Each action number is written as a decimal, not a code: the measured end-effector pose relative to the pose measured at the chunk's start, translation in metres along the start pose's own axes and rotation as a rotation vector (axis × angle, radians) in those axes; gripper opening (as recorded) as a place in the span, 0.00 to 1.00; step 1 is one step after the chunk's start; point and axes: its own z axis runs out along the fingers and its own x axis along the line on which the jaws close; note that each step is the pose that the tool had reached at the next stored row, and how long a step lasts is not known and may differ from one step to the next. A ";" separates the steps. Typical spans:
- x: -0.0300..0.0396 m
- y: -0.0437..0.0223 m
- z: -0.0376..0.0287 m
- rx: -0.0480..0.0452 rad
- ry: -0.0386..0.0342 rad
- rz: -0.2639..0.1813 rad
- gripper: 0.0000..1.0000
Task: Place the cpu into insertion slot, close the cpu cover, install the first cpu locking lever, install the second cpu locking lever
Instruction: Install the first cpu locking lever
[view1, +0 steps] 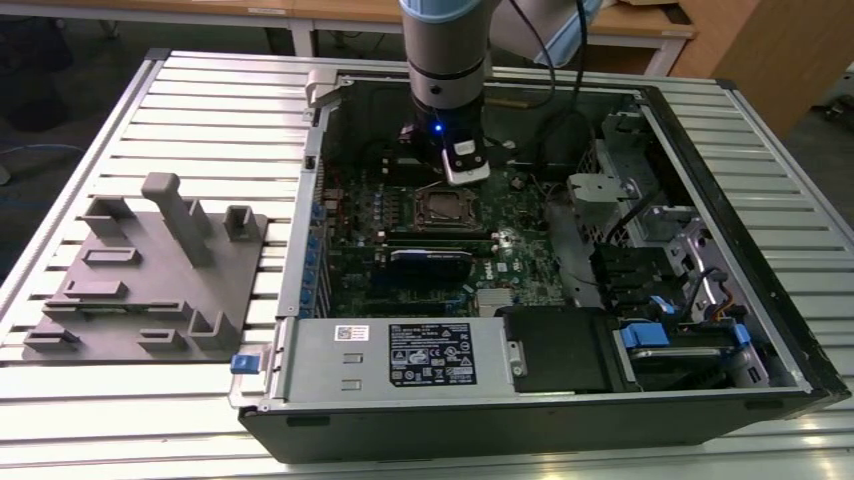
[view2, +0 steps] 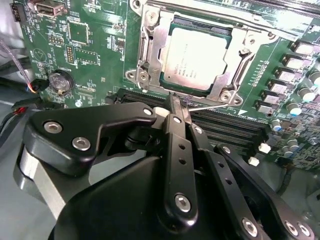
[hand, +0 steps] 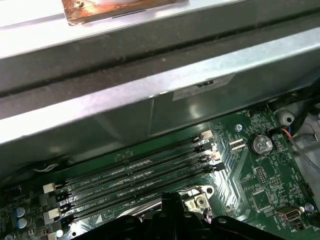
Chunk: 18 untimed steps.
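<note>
The cpu (view2: 197, 56), a silvery square chip, lies flat in the insertion slot (view2: 140, 75) on the green motherboard. The cpu cover (view2: 153, 46) is folded down around its edges. One thin wire locking lever (view2: 215, 106) runs along the socket's side by the memory slots, and another (view2: 210, 9) along the opposite side. My gripper (view2: 178, 104) is shut, its black fingers pressed together with their tips at the end of the near lever. I cannot tell whether the wire is pinched between them. In the exterior view the gripper (view1: 461, 182) hangs just above the cpu (view1: 445, 207).
The board sits deep inside an open computer case (view1: 747, 385). Long black memory slots (hand: 135, 175) lie beside the socket. A power supply (view1: 387, 355), drive bays (view1: 681, 350) and cables (view1: 587, 150) crowd the exterior view's right. A grey fixture block (view1: 147, 270) stands on the table at its left.
</note>
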 end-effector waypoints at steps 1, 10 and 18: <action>0.0001 0.0000 0.0000 0.0000 -0.0001 0.000 0.10; 0.0131 -0.0041 -0.0007 -0.0184 -0.0490 -0.006 0.10; 0.0195 -0.0021 0.0012 -0.0260 -0.0703 -0.009 0.10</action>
